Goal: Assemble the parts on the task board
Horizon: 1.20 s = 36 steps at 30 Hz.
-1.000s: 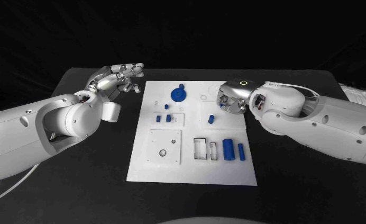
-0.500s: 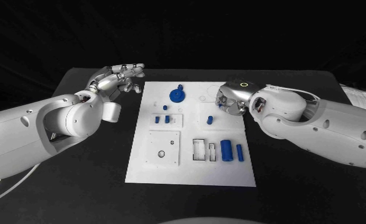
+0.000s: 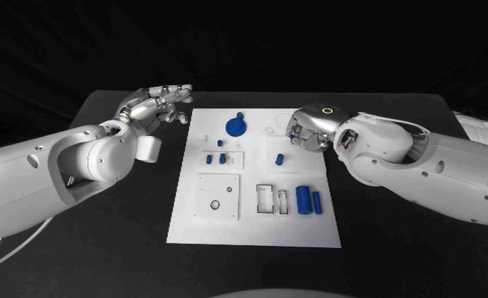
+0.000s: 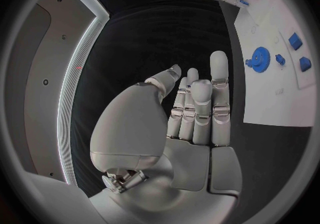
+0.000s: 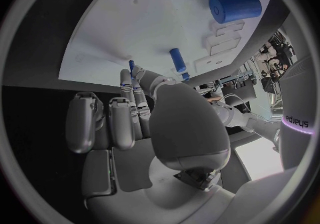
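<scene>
My right hand has crept inward along the task board's far right edge, pinching a small blue part I judge needs seating next, while my left hand hovers empty, fingers apart, off the board's far left corner.

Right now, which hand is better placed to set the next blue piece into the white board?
The right hand, probably. It hangs over the white board's far right part and seems to pinch a small blue piece. The left hand hovers open beside the board.
</scene>
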Each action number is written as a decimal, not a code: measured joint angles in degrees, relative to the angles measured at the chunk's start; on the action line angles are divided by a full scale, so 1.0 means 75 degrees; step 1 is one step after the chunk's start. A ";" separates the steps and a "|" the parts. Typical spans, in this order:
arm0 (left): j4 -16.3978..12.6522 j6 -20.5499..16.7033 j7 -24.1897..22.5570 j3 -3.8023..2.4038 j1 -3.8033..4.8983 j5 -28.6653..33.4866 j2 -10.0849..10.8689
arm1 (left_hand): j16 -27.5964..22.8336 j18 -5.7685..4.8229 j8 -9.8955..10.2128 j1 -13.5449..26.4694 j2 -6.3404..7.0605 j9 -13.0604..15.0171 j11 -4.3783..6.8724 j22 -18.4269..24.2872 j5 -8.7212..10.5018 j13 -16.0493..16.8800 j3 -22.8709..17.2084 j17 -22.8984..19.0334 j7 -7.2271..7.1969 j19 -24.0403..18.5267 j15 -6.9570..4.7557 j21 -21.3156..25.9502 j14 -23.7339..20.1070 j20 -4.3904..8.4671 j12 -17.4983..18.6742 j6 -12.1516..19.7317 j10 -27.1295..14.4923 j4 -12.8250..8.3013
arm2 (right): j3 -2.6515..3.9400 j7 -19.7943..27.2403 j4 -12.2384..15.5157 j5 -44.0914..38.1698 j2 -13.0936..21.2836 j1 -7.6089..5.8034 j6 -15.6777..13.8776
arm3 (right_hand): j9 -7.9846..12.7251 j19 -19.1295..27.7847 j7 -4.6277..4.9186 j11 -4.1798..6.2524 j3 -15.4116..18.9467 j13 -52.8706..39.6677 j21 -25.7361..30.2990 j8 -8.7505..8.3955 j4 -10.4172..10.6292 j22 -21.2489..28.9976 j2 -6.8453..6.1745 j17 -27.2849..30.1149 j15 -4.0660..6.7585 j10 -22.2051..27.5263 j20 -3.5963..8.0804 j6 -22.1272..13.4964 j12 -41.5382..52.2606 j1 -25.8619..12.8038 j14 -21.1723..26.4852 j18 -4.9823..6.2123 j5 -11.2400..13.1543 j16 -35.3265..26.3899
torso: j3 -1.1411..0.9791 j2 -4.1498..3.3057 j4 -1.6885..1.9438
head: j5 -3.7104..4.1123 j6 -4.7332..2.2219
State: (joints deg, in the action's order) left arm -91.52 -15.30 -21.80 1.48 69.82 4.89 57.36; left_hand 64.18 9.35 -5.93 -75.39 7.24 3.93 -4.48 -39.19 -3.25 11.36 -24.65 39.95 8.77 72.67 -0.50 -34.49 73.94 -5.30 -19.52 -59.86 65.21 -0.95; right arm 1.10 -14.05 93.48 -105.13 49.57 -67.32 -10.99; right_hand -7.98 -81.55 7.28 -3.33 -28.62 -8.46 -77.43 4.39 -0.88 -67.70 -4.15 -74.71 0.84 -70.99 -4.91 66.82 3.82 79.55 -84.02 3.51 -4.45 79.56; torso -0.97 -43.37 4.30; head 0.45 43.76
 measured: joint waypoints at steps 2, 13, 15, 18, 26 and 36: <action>0.0007 0.0000 0.0005 0.0000 0.0000 0.0000 0.0000 | 0.0000 0.0001 0.0000 0.0000 0.0000 0.0000 0.0025 0.0008 0.0000 0.0000 0.0000 0.0000 0.0000 0.0000 0.0000 0.0028 0.0000 0.0000 0.0000 0.0000 -0.0028 0.0000 | 0.0010 0.0000 0.0096 0.0000 0.0063 0.0000 -0.0027 | -0.0004 0.0000 0.0000 -0.0001 0.0000 0.0000 0.0000 -0.0003 0.0000 0.0000 0.0000 0.0000 0.0000 0.0000 0.0000 0.0000 0.0000 0.0000 0.0000 0.0000 0.0000 0.0000 | -0.0001 -0.0001 0.0000 | 0.0000 0.0003; 0.0042 0.0000 0.0018 0.0000 0.0000 0.0001 -0.0002 | 0.0000 0.0001 0.0000 0.0000 0.0000 -0.0007 0.0025 0.0008 0.0000 -0.0001 0.0000 -0.0008 0.0000 0.0000 0.0000 0.0028 0.0000 0.0000 0.0000 0.0000 -0.0029 0.0000 | 0.0211 0.0008 0.1121 0.0059 0.0332 -0.0004 -0.0233 | -0.0003 -0.0003 0.0000 -0.0010 0.0001 0.0005 0.0000 0.0001 0.0000 -0.0001 -0.0001 -0.0006 0.0000 -0.0008 0.0003 -0.0002 0.0000 0.0000 0.0000 0.0000 0.0003 0.0000 | 0.0000 0.0001 -0.0005 | -0.0062 0.0002; 0.0050 0.0000 0.0018 0.0000 0.0000 0.0002 -0.0009 | 0.0000 0.0001 0.0000 0.0000 0.0000 -0.0007 0.0025 0.0007 0.0000 0.0004 0.0000 -0.0008 0.0019 0.0000 0.0000 0.0028 0.0000 0.0000 0.0000 0.0020 -0.0028 0.0000 | 0.0232 0.0018 0.1295 0.0074 0.0307 -0.0004 -0.0276 | 0.0000 -0.0027 0.0000 -0.0010 0.0001 0.0005 0.0000 0.0002 0.0000 -0.0008 -0.0001 -0.0006 0.0000 -0.0008 0.0027 -0.0002 0.0000 0.0000 0.0000 0.0000 0.0004 0.0000 | 0.0001 0.0001 -0.0003 | -0.0092 0.0000; 0.0059 0.0000 0.0018 0.0000 0.0000 0.0002 -0.0025 | 0.0000 0.0000 0.0000 0.0000 0.0000 -0.0007 0.0025 0.0007 0.0000 0.0009 0.0000 -0.0008 0.0028 0.0000 0.0000 0.0028 0.0000 0.0000 0.0000 0.0028 -0.0028 0.0000 | 0.0251 0.0037 0.1517 0.0099 0.0194 -0.0004 -0.0346 | 0.0000 -0.0027 0.0000 -0.0011 0.0001 0.0005 0.0000 0.0002 0.0000 -0.0008 -0.0001 -0.0006 0.0000 -0.0008 0.0027 -0.0003 0.0000 0.0000 0.0000 0.0000 0.0005 0.0000 | 0.0001 0.0002 0.0003 | -0.0141 0.0002; 0.0067 0.0000 0.0018 0.0000 -0.0001 0.0003 -0.0046 | 0.0000 0.0001 0.0000 0.0000 0.0000 -0.0006 -0.0001 0.0007 0.0000 0.0008 0.0021 -0.0007 0.0028 0.0027 0.0027 0.0028 -0.0026 -0.0027 -0.0031 0.0028 -0.0054 -0.0021 | 0.0270 0.0130 0.1684 0.0185 -0.0290 0.0118 -0.0429 | -0.0007 -0.0027 -0.0003 -0.0015 0.0002 0.0008 0.0000 0.0001 0.0001 -0.0008 -0.0002 -0.0015 0.0000 -0.0009 0.0027 -0.0008 0.0000 -0.0001 0.0000 0.0000 0.0017 0.0000 | 0.0014 0.0003 0.0009 | -0.0505 0.0112; 0.0058 0.0000 0.0012 0.0001 -0.0001 0.0003 -0.0094 | 0.0000 0.0000 0.0000 0.0000 0.0000 -0.0006 -0.0001 0.0006 0.0000 0.0007 0.0021 -0.0007 0.0027 0.0027 0.0027 0.0027 -0.0027 -0.0027 -0.0031 0.0028 -0.0054 -0.0021 | 0.0243 0.0321 0.1222 0.0247 -0.1075 0.0820 -0.0429 | -0.0009 -0.0027 -0.0002 -0.0037 -0.0033 0.0032 0.0000 -0.0002 -0.0035 -0.0007 -0.0002 -0.0027 -0.0001 -0.0007 0.0026 -0.0028 -0.0015 -0.0001 0.0000 0.0000 -0.0058 0.0000 | 0.0015 -0.0007 0.0012 | -0.1040 0.0330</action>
State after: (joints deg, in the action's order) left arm -91.09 -15.29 -21.71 1.49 69.81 4.92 56.65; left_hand 64.18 9.35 -5.93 -75.39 7.24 3.88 -4.49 -39.14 -3.25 11.42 -24.49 39.90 8.98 72.87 -0.30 -34.29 73.74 -5.50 -19.76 -59.65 64.80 -1.11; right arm 2.92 -11.64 102.64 -103.28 41.50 -61.18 -14.20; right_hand -8.05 -81.75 7.26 -3.61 -28.87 -8.22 -77.43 4.38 -1.14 -67.75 -4.17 -74.91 0.83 -71.04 -4.72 66.61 3.70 79.55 -84.02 3.51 -4.89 79.56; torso -0.86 -43.42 4.39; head -7.35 46.23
